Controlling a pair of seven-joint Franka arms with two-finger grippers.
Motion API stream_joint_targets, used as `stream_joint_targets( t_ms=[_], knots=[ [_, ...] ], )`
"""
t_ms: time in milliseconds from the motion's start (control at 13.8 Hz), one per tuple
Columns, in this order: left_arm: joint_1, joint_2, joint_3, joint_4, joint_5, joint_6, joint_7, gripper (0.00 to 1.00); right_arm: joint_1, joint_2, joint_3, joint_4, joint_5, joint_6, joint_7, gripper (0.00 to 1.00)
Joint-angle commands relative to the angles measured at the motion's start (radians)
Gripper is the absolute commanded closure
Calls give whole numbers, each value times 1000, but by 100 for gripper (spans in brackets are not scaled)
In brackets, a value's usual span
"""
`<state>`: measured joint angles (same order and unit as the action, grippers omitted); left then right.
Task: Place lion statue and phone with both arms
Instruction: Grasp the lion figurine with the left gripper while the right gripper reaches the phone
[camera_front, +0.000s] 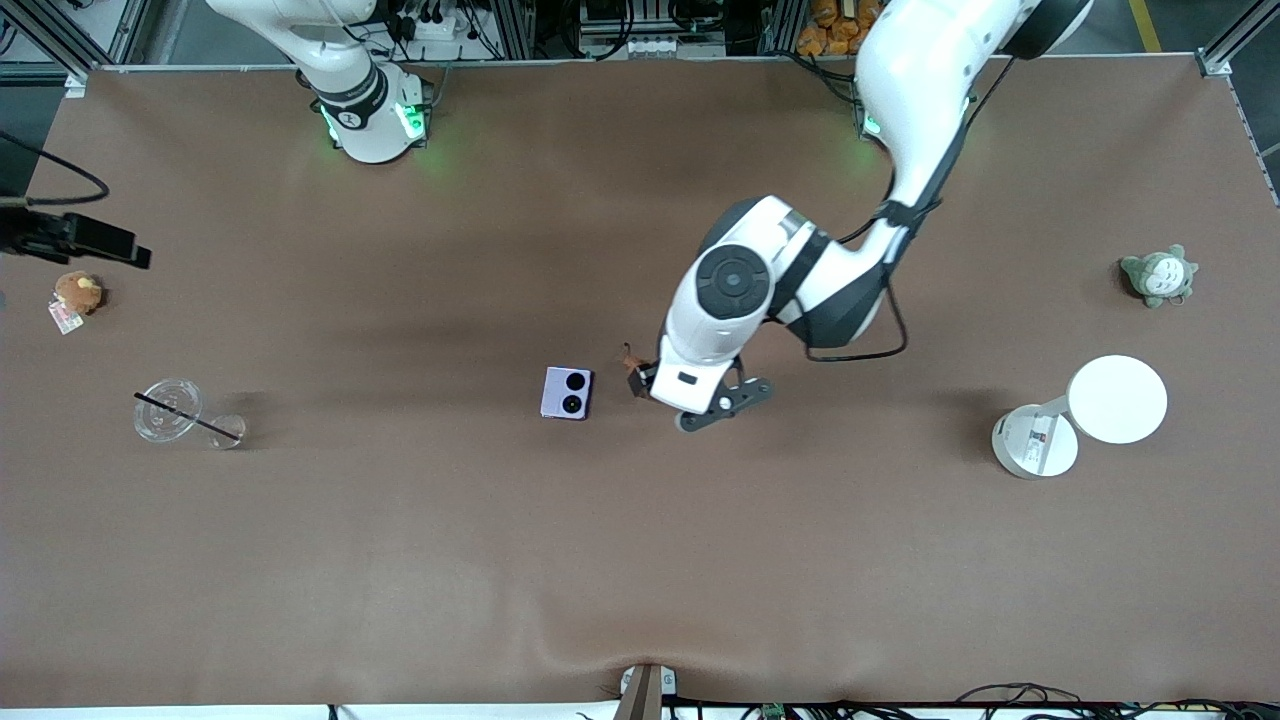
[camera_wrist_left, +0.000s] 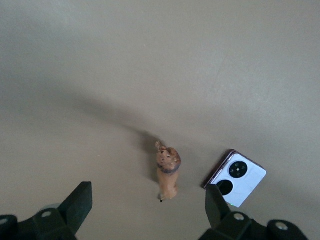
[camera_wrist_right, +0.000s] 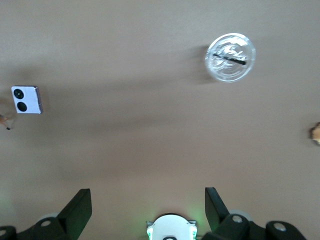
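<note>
The lion statue (camera_front: 630, 357) stands on the brown table near its middle. The lilac phone (camera_front: 567, 392) lies flat beside it, camera circles up, toward the right arm's end. My left gripper (camera_front: 645, 383) hangs open and empty just over the lion. In the left wrist view the lion (camera_wrist_left: 167, 172) sits between the spread fingers (camera_wrist_left: 80, 202), with the phone (camera_wrist_left: 237, 177) by one finger. My right gripper (camera_wrist_right: 148, 205) is open and empty, high over its own base. It is at the left edge of the front view. Its view shows the phone (camera_wrist_right: 26, 100) small and far off.
A clear cup with a black straw (camera_front: 185, 415) lies toward the right arm's end, with a brown tagged plush (camera_front: 78, 292) near it. A grey-green plush (camera_front: 1158, 275) and a white round stand (camera_front: 1085, 410) sit toward the left arm's end.
</note>
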<state>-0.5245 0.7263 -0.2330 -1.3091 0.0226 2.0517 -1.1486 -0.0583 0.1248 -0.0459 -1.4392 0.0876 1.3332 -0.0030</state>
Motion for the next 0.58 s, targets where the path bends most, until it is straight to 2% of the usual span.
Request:
stream_joint_targets(
  t_ms=[0, 145, 217, 506],
  knots=[
    [-107, 47, 93, 37, 16, 11, -69, 0, -3, 76, 1, 10, 82, 8, 6, 0],
    [-195, 88, 173, 47, 14, 45, -104, 0, 26, 197, 4, 11, 133, 47, -3, 0],
    [-219, 108, 193, 51, 13, 70, -126, 0, 63, 229, 4, 13, 132, 81, 5, 0],
    [-256, 131, 195, 57, 14, 96, -144, 0, 120, 275, 3, 6, 123, 141, 6, 0]
  ],
)
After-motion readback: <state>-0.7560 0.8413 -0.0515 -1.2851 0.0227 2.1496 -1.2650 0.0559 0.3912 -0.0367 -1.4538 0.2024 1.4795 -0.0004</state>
